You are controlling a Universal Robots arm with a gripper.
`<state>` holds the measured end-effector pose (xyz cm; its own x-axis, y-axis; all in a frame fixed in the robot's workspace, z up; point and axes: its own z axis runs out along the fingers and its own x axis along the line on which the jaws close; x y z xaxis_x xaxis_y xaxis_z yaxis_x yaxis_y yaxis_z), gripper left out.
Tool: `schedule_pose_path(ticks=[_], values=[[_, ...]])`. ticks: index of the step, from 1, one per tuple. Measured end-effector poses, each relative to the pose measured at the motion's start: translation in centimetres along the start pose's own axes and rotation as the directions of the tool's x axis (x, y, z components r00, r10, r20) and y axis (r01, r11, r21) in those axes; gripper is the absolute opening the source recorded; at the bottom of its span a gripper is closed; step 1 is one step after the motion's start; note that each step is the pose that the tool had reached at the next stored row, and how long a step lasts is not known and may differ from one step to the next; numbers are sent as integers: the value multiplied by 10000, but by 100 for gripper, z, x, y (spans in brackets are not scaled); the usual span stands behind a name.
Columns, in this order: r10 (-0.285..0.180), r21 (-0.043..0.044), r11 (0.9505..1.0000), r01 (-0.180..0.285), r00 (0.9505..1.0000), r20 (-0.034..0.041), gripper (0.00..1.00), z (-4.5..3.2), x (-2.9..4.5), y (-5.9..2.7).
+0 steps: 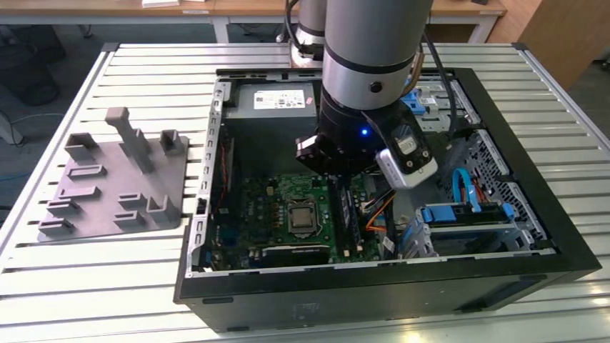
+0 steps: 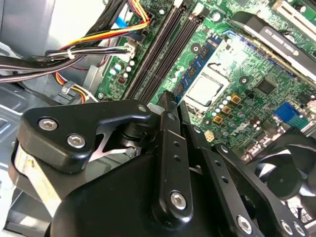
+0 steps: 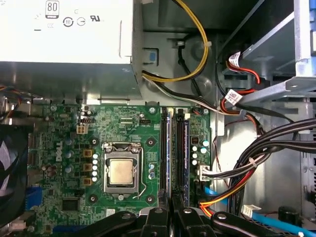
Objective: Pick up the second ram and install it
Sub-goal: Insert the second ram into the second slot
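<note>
My gripper (image 1: 345,175) hangs low inside the open computer case (image 1: 533,236), over the black memory slots (image 3: 168,153) beside the processor socket (image 3: 121,171). In the second wrist view its two black fingers (image 2: 167,106) stand almost together. The second ram (image 2: 200,61), a narrow blue-green board with black chips, runs out from between them on edge, just above the motherboard (image 2: 256,74) and parallel to the memory slots (image 2: 158,54). In the first wrist view the gripper (image 3: 172,212) sits at the near end of the slots.
A grey fixture plate (image 1: 114,179) with upright blocks lies on the slatted table at the exterior view's left. Inside the case are the power supply (image 3: 64,44), cable bundles (image 3: 256,163), a black fan (image 2: 281,177) and a blue-trimmed drive cage (image 1: 467,214) close around the arm.
</note>
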<state>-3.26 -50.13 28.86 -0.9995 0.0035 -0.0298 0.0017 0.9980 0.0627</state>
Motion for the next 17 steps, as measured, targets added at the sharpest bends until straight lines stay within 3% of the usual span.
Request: schedule_pose_path(ticks=[10,17], values=[[-3,0,10000,3,10000,0,14,19,1,-1],[-4,0,10000,4,10000,-1,14,84,2,-5]])
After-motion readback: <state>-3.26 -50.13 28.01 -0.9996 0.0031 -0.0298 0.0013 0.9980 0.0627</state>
